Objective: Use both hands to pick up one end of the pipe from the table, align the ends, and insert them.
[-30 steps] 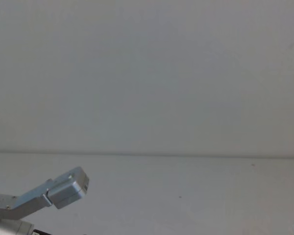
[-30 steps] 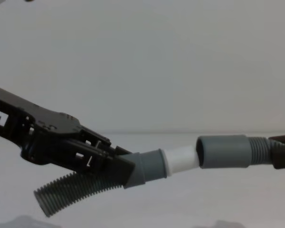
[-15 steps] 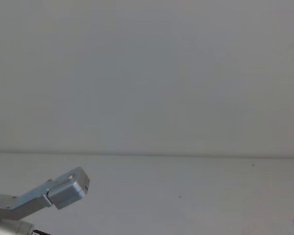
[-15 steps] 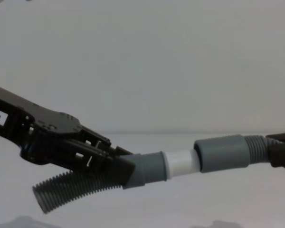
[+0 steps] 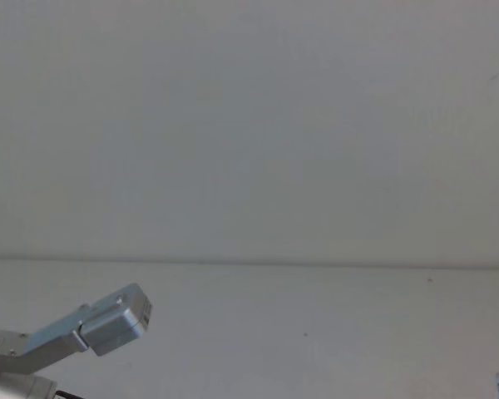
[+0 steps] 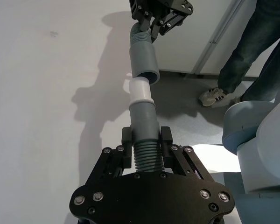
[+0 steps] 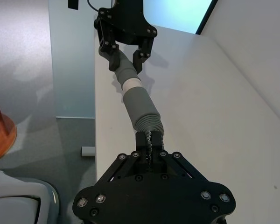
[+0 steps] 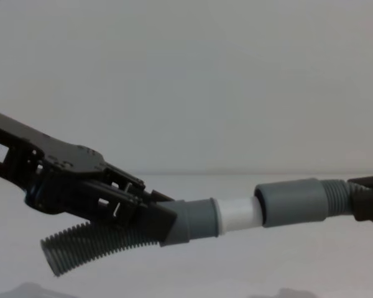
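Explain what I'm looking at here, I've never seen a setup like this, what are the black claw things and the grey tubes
This is a two-armed robot seen by four cameras: one on its head, one on its chest, one on each wrist. The black claws are its end effectors. The left end effector grips a ribbed grey hose piece with a white spigot tip. The right end effector grips a second hose piece ending in a wider grey sleeve. Both pieces are held above the white table. In the chest view the white tip is at the sleeve's mouth, but not yet in it. The head view shows a silver part of the left arm.
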Tool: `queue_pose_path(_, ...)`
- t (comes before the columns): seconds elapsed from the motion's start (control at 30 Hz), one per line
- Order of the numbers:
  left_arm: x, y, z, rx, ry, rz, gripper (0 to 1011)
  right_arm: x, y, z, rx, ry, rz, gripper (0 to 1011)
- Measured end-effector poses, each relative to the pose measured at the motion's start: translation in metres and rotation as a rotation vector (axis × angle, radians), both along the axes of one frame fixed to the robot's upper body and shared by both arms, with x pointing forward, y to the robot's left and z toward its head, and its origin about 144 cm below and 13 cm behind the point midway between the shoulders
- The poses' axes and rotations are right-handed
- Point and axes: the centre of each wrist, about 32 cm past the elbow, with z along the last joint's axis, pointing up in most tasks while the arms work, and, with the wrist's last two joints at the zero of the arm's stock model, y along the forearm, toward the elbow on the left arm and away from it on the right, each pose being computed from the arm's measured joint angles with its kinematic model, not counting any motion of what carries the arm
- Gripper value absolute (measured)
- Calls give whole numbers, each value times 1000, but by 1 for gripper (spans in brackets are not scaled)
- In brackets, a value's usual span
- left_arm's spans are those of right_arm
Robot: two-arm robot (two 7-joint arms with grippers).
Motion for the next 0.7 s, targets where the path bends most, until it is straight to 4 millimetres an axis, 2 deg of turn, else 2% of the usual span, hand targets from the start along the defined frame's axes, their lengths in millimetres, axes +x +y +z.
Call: queue_pose_path(0.7,-5,1,1,9,3,8,327,2,-4,-1,-21,9,-11,52)
